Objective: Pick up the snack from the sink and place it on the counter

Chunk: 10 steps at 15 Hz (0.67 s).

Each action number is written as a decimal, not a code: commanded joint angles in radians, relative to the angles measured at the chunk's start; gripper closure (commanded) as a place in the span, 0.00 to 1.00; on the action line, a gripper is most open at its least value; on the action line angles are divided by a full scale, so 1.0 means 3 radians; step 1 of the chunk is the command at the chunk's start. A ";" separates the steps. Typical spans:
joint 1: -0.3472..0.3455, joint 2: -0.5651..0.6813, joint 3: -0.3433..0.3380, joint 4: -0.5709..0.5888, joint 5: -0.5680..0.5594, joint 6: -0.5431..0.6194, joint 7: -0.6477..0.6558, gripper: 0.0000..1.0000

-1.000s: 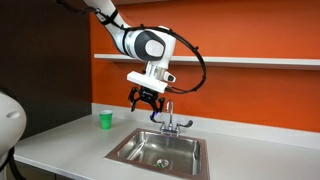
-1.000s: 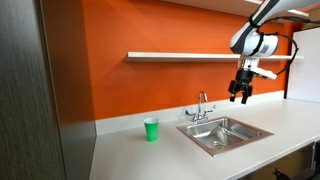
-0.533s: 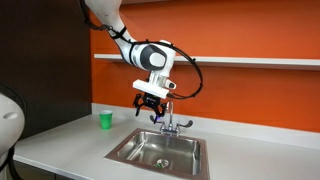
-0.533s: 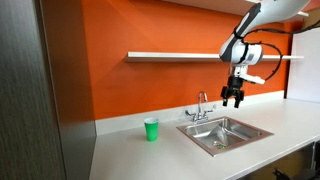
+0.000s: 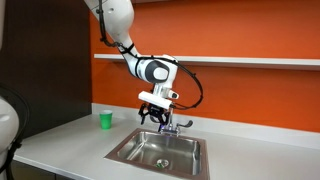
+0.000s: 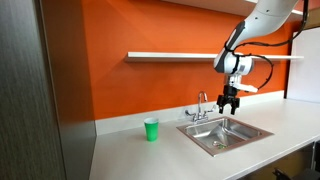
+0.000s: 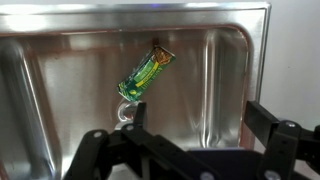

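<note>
The snack (image 7: 146,74) is seen lying slantwise on the sink (image 7: 60,90) floor, beneath and apart from the gripper (image 7: 185,135), whose jaws are spread wide, gripping nothing.

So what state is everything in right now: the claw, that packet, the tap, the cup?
claw: open, holding nothing, hanging above the sink.
snack: lying flat on the basin floor, not gripped.
sink: snack inside, no water visible.
faucet: no water seen running.
green cup: upright on the counter, beside the sink.
</note>
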 commanded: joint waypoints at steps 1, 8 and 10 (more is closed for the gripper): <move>-0.0177 0.0303 0.0215 0.0189 0.0064 0.0113 0.0022 0.00; -0.0366 0.0746 0.0459 0.0383 0.0062 0.0312 0.0011 0.00; -0.0422 0.0865 0.0515 0.0444 0.0064 0.0336 0.0012 0.00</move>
